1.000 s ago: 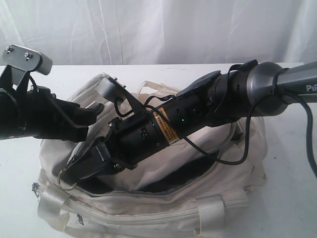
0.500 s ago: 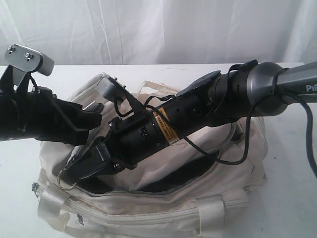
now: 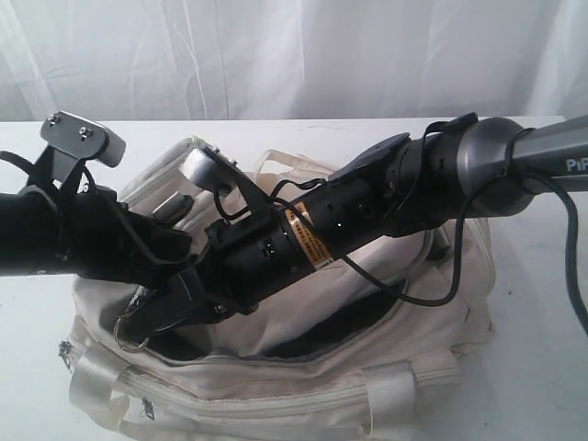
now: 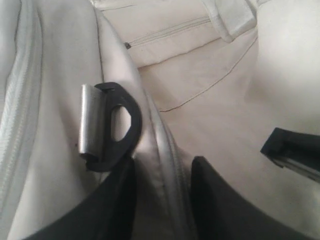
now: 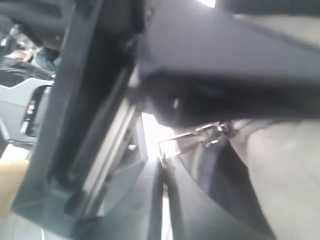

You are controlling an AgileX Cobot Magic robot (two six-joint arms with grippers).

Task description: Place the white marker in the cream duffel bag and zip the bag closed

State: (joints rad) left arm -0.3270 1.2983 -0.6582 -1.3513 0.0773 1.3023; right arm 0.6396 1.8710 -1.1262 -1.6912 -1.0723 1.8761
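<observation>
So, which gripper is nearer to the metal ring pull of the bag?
Right. The right gripper has its closed tips right at the metal ring pull; the left gripper is higher in the exterior view, fingers astride a fold of the cream duffel bag.

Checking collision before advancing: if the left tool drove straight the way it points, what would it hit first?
Most likely the zippered ridge of the soft cream fabric duffel bag, which is straddled by the left tool. The black plastic strap ring sits just off that line; depth is unclear.
</observation>
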